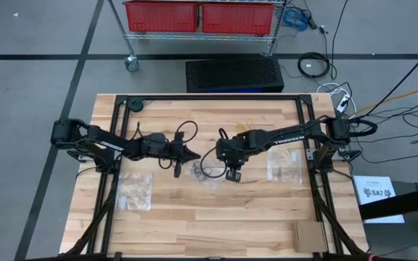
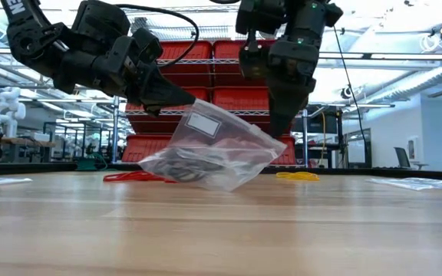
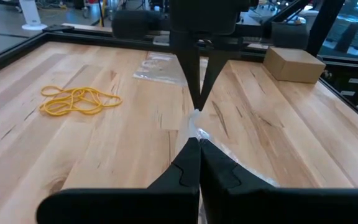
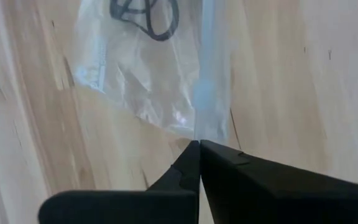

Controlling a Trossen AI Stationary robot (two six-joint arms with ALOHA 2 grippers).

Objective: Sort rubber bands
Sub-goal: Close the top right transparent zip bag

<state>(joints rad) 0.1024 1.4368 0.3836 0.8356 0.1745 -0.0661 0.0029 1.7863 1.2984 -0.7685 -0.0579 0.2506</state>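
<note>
A clear plastic bag (image 2: pixel 206 149) with black rubber bands (image 4: pixel 145 15) inside is at the table's middle, and both grippers are shut on its upper edge. My left gripper (image 2: pixel 181 94) reaches in nearly level from the left. My right gripper (image 2: pixel 276 134) points steeply down on the right. The bag's bottom (image 2: pixel 194 175) rests on the table. A heap of yellow rubber bands (image 3: pixel 76 101) and some red rubber bands (image 2: pixel 133 176) lie loose on the wood behind the bag. My left gripper pinches the bag's upper left corner (image 2: pixel 209 107) between its two fingers, coming nearly level from the table's left. The bag slopes down from there. My right gripper pinches the bag's upper edge at its right end (image 4: pixel 205 121), from above and pointing steeply down. The bag hangs between both holds, its bottom on the table.
Two more clear bags lie flat, one at the left (image 1: pixel 135 190) and one at the right (image 1: pixel 285 165). A cardboard box (image 1: pixel 309 233) stands near the front right corner. The black frame (image 1: pixel 115 145) runs along the table's sides.
</note>
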